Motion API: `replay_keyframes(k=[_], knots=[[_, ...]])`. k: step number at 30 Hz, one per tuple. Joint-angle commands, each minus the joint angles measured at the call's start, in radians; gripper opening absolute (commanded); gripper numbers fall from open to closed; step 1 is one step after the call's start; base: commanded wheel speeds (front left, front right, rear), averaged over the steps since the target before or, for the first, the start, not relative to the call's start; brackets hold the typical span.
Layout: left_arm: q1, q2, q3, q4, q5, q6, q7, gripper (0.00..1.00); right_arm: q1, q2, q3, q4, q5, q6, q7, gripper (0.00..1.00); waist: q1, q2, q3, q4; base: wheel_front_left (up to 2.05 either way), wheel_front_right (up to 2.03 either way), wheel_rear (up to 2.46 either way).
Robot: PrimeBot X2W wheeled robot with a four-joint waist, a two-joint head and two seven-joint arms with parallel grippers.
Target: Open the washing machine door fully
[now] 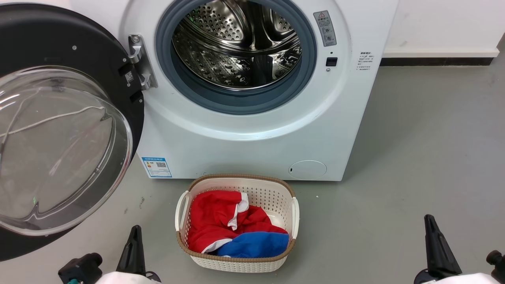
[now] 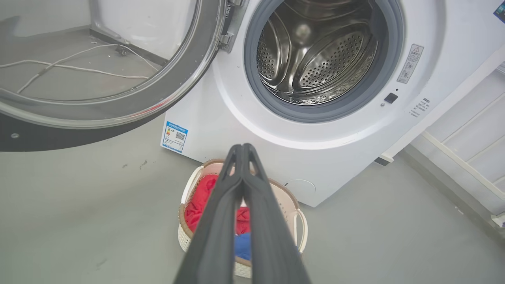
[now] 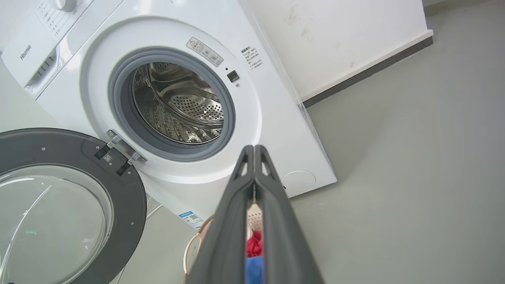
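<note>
Beside the washing machine (image 1: 236,150), the washing machine door (image 1: 59,39) is swung wide, so opening is judged done; left tool (image 2: 242,148) and right tool (image 3: 253,148) are held together.

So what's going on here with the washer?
A two-armed robot is working here. The washing machine door stands swung wide to its left, baring the steel drum. Its left tool and right tool are both shut, empty, and clear of the washing machine. A basket of red and blue clothes sits on the floor before it.
</note>
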Motion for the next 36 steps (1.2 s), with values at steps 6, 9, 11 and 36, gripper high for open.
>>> replay_keyframes(k=[6,9,11,36], knots=[[-0.042,0.002,0.010,-0.002,-0.110,-0.012,0.025,0.00,-0.044,-0.013,0.001,0.005,0.108,0.000,0.022,0.00,0.0000,0.0000,0.001,-0.002,0.00,0.00,0.00],[-0.050,0.002,0.013,0.002,-0.157,-0.016,0.036,0.00,-0.054,-0.014,0.002,0.013,0.153,0.000,0.032,0.00,0.0000,0.0000,0.001,-0.003,0.00,0.00,0.00],[-0.055,0.002,0.015,0.005,-0.188,-0.018,0.043,0.00,-0.061,-0.015,0.002,0.018,0.182,0.000,0.038,0.00,0.0000,0.0000,0.002,-0.003,0.00,0.00,0.00],[-0.111,0.002,0.038,0.038,-0.524,-0.045,0.123,0.00,-0.132,-0.020,-0.004,0.075,0.499,0.000,0.114,0.00,0.0000,0.0000,0.006,-0.011,0.00,0.00,0.00]])
